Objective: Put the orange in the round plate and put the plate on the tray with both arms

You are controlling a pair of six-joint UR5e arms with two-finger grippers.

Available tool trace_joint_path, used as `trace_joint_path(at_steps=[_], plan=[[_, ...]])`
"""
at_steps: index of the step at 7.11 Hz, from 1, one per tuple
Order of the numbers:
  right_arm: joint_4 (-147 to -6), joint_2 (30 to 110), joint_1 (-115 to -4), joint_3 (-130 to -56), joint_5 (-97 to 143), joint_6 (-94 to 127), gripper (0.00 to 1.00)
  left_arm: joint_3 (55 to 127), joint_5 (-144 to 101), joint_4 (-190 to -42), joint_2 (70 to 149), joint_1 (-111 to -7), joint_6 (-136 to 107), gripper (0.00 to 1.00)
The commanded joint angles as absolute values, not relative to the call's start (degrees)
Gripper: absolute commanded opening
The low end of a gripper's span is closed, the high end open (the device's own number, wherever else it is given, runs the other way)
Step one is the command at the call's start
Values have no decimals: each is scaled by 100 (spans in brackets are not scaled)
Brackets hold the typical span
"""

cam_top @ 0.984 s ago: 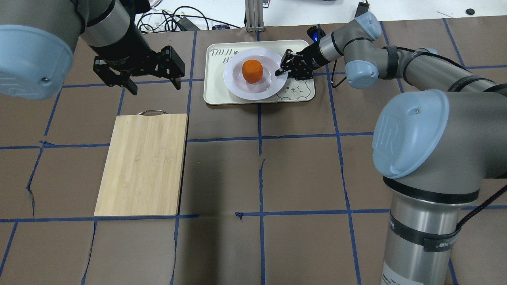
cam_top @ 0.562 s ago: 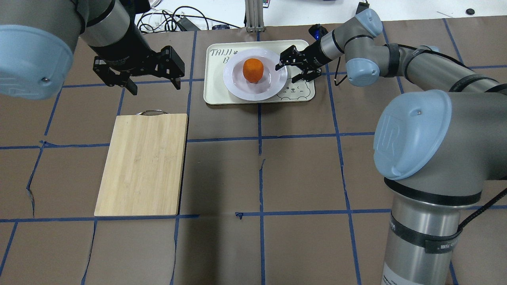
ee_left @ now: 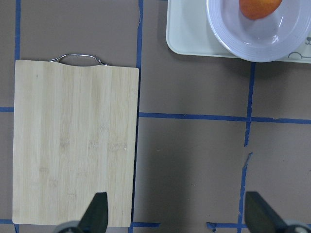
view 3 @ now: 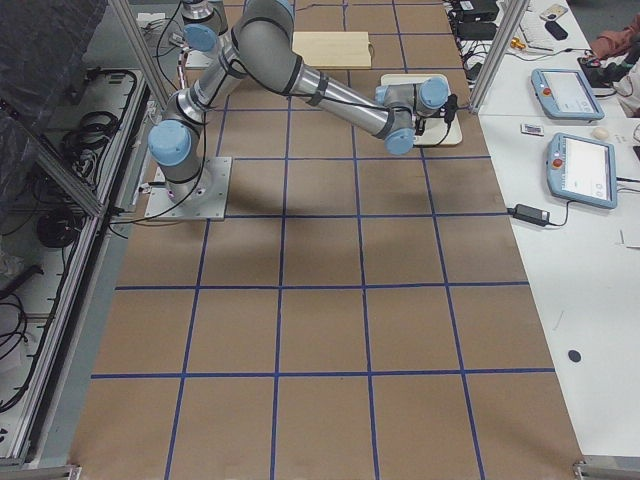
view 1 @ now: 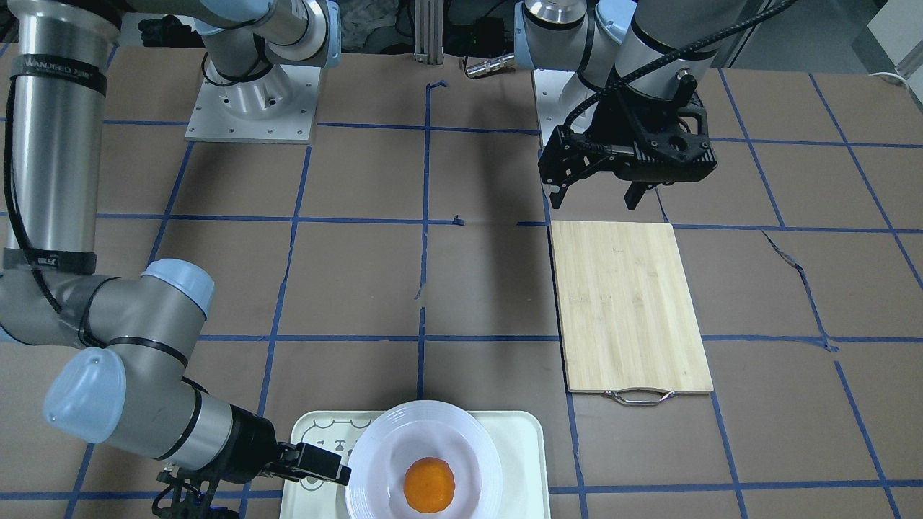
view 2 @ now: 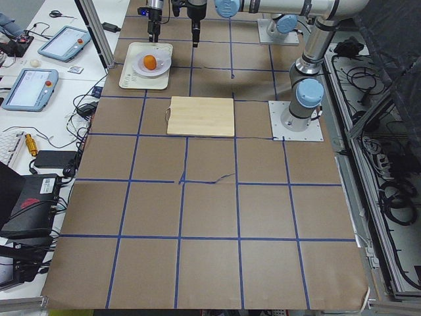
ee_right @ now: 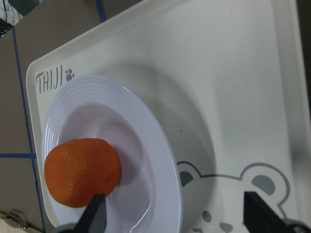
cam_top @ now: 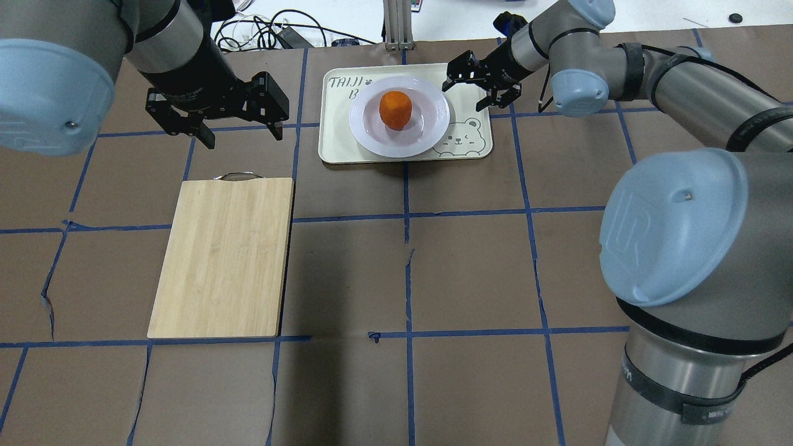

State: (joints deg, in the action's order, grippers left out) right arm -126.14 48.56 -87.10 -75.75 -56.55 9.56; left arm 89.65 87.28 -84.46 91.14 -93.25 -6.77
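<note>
The orange sits in the sunken centre of the round plate, which rests on the cream tray with the bear face. My right gripper hangs open just off the plate's right rim, touching nothing. Its wrist view looks down on the orange, the plate and the tray between its spread fingers. My left gripper is open and empty, held above the table to the left of the tray, near the handle end of the board.
A bamboo cutting board with a metal handle lies left of centre; in the left wrist view it is below the gripper. Cables and an aluminium post stand beyond the table's far edge behind the tray.
My right gripper opened, let go of the plate's right rim and drew back up and away toward the far right. The plate, orange and left arm stayed where they were.
</note>
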Motion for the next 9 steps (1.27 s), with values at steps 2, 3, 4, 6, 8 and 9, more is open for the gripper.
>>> trace_joint_path(at_steps=[2, 3, 4, 6, 8, 9], plan=[[-10749, 6174, -8710, -7734, -7488, 932, 100, 8965, 8728, -8446, 9114, -9325, -677, 100], [-10088, 6579, -8719, -7752, -7810, 993, 100, 8965, 8728, -8446, 9114, -9325, -677, 100], [-9315, 7009, -8727, -7752, -8179, 1054, 100, 8965, 8728, -8446, 9114, -9325, -677, 100], [-8651, 7652, -8754, -7743, -8770, 968, 100, 8965, 8728, -8446, 9105, -9325, -677, 100], [-8579, 7831, -8754, -7734, -8736, 967, 100, 8965, 8719, -8446, 9114, -9325, -677, 100], [-8474, 7909, -8789, -7726, -8797, 1045, 100, 8965, 8727, -8446, 9114, -9325, -677, 100]])
